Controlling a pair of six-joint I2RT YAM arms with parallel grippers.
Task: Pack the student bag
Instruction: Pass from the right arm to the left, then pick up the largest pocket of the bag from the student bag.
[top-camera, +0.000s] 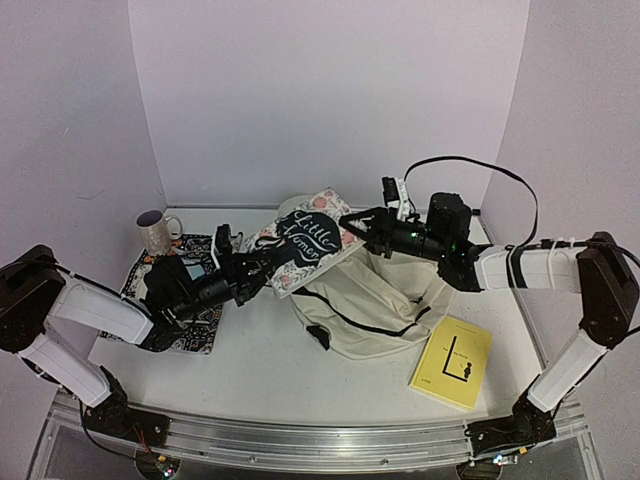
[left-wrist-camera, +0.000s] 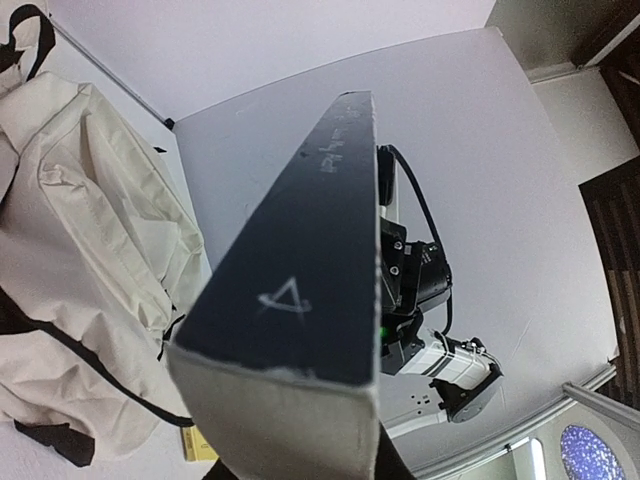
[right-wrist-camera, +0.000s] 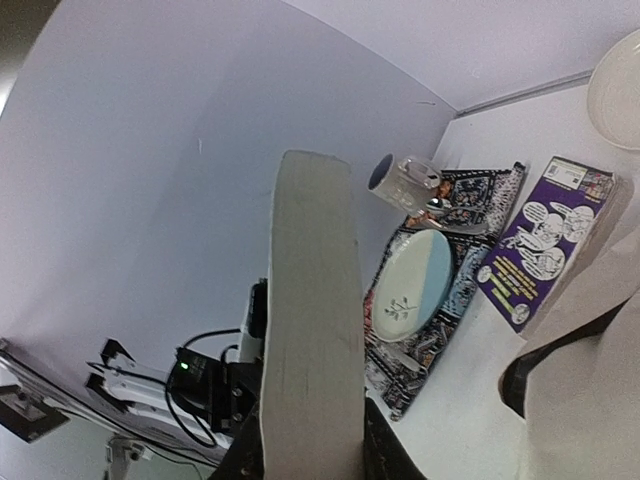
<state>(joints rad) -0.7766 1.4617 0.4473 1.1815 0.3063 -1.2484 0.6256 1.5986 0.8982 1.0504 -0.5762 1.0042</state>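
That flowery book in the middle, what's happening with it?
Two robot arms hold the Little Women book between them, over the cream backpack. The left arm has its jaws on the book's left edge, the right arm on its right edge. It is not in the bag yet. A yellow book lies beside the backpack.

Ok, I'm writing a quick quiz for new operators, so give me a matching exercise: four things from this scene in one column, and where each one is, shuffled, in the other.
Things:
1. student bag
2. yellow book
3. mug
4. Little Women book

Places:
A. far left, at the far end of the placemat
B. held up off the table
C. slumped mid-table
D. flat on the table, near right

Pairs: 1-C, 2-D, 3-A, 4-B
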